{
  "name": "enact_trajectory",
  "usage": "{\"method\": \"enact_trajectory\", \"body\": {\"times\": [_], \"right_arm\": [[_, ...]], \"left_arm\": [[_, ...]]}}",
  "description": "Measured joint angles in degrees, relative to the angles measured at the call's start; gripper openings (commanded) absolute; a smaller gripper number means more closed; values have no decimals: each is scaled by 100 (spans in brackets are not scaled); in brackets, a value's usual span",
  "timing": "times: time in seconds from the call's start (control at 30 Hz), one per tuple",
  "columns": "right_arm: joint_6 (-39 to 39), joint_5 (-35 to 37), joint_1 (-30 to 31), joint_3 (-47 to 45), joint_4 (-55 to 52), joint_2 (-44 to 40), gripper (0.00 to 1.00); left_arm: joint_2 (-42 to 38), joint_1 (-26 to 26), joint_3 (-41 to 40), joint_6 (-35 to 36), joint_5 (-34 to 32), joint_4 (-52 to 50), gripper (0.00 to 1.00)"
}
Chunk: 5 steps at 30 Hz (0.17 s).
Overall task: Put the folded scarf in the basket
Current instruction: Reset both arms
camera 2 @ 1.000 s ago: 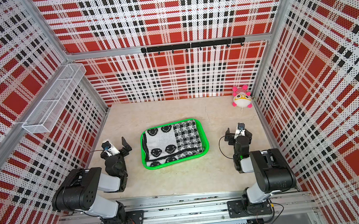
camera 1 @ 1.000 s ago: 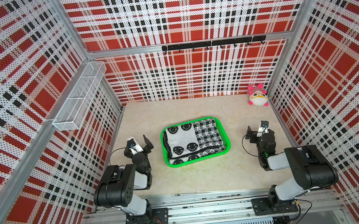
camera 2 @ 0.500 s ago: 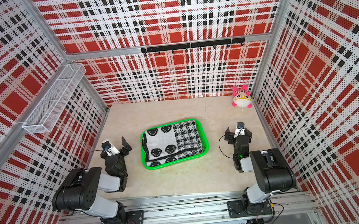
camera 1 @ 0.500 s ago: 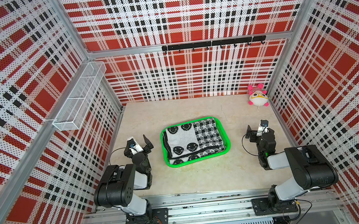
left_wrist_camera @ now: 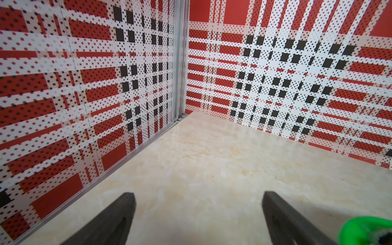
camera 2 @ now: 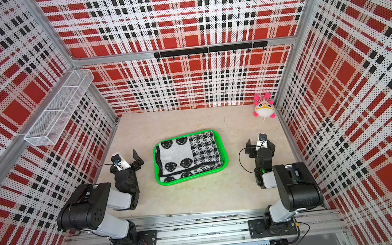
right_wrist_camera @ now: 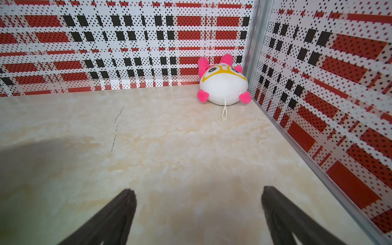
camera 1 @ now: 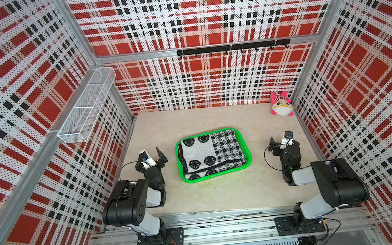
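Left gripper (left_wrist_camera: 198, 194): jaws spread wide, nothing between them, only bare tabletop under the fingers (left_wrist_camera: 118, 212). It is held well above the table, just left of the basket and not touching it.

Right gripper (right_wrist_camera: 198, 191): also fully spread and holding nothing. It is on the right side of the table, well apart from the basket, and faces the far right corner.

The shallow rectangular bright green plastic basket (camera 1: 178, 161) sits near the middle of the beige marble-look tabletop (camera 1: 190, 121), between my two arms, slightly rotated. It shows in both top views (camera 2: 155, 166). One rounded green corner (left_wrist_camera: 360, 229) also shows in the left wrist view, beside my right-hand finger.

The folded black-and-white knit scarf (camera 1: 207, 152) lies flat inside the basket and fills most of the floor (camera 2: 185, 154). Its left part has smiley faces on a pale ground and its right part is a check pattern. The stacked fold edges run along the near side. It appears to stay inside the rim, and neither gripper touches it.

A white round plush toy with pink ears and feet and yellow glasses (right_wrist_camera: 222, 87) lies in the far right corner against the walls (camera 1: 281, 106), with its white loop cord on the table.

A white wire mesh shelf (camera 1: 88, 106) is mounted high on the left wall, and a black hook rail (camera 1: 232, 47) on the far wall. The walls are red, white and black plaid perforated panels (camera 1: 210, 82).
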Motion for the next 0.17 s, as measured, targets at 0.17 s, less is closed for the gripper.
{"method": "enact_trajectory", "body": {"times": [0.17], "right_arm": [[-2,0,0,15,-24,7,100]], "left_arm": [[0,-2,0,0,0,0,99]]}}
